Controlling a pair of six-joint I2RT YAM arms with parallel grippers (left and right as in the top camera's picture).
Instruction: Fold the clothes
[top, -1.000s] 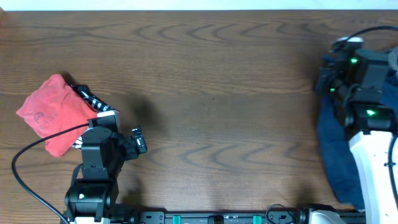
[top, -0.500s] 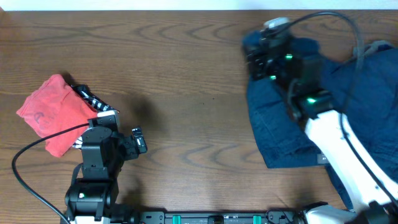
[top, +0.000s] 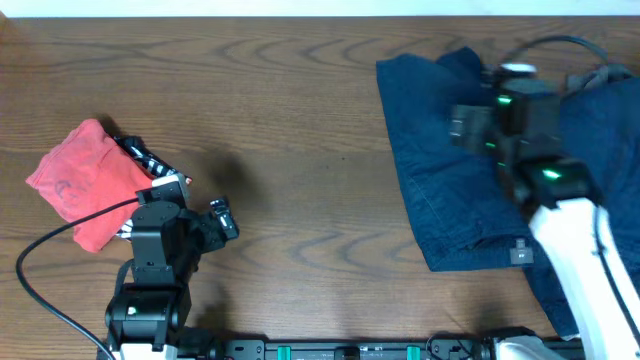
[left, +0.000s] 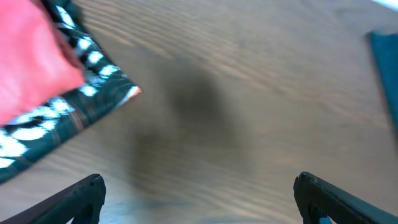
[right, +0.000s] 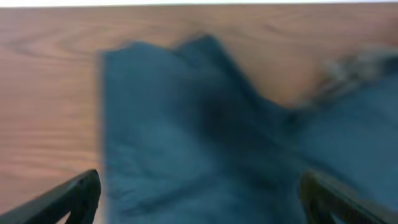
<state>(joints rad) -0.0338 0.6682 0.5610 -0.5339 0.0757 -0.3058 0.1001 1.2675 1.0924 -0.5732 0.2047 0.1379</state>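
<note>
Left wrist view: L gripper (left: 199, 186) has fingers spread wide w/ nothing betw them; bare table (left: 249, 93) below.
Near-left pile: red piece (top: 75, 180) bunched up, black-and-white patterned piece (top: 140, 158) poking out beside it. Both well apart from the R side.
Right half: navy garment (top: 445, 180) lies mostly flat, small tag (top: 520, 255) at its near edge, wrinkles thru the middle.
Right wrist view: R gripper (right: 199, 186) is over the navy garment, fingers apart, holding nothing.
Far right: greyish cloth (top: 603, 75) touching the navy; too blurred to say more.
Handling (my guess): soft, limp, fairly light. It'll sag and drag rather than slide as one sheet. Not fragile.
Where to grab: pinch an edge or corner, e.g. far-left corner (top: 385, 62). You'd prob want both arms on matching corners.
</note>
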